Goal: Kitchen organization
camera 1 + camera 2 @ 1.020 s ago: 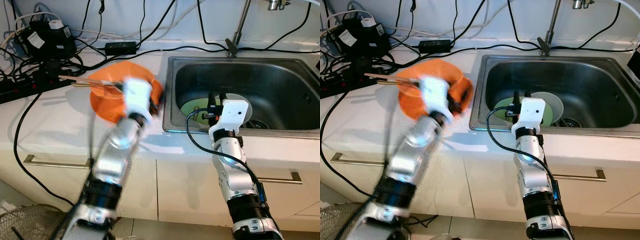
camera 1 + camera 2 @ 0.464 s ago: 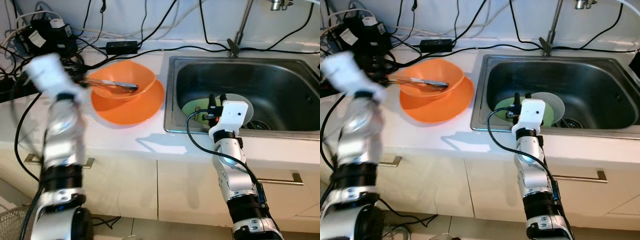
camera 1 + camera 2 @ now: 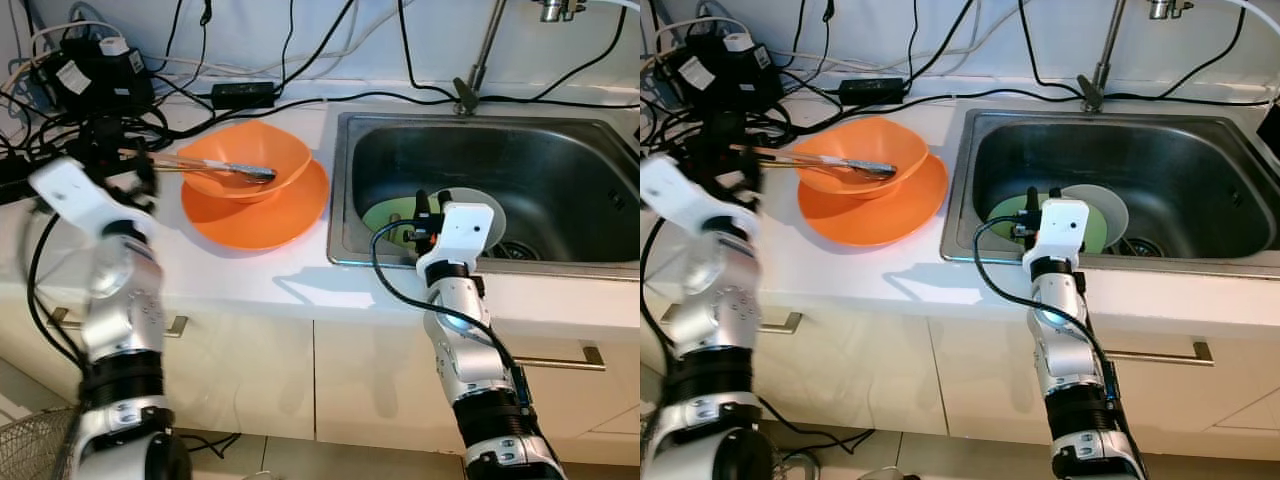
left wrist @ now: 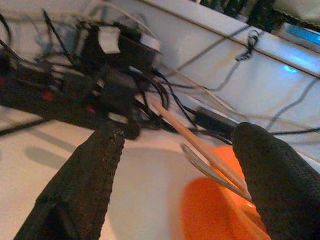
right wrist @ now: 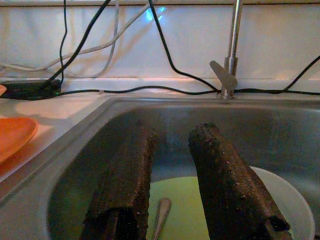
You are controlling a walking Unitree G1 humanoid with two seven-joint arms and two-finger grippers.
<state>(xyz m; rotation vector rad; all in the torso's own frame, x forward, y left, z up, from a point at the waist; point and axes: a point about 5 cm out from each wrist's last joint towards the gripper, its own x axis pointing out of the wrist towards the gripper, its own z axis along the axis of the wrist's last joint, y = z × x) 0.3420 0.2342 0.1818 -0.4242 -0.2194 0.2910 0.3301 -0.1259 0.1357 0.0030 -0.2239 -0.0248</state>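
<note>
Hovering left tool (image 4: 175,185) gapes near glossy orange bowl (image 3: 245,160); right tool (image 5: 175,185) parted over steel sink (image 3: 560,135).

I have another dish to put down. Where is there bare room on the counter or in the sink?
Bare counter runs along the front edge, between the orange plate and the sink. The sink's back half is bare steel. It is crowded behind the orange bowl, where cables and power strips pile up, and at the sink's front, where the green plate and the right gripper sit.

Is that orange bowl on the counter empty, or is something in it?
Not empty. The orange bowl sits upright on an orange plate, and chopsticks and a metal utensil lie across it. No food visible.
</note>
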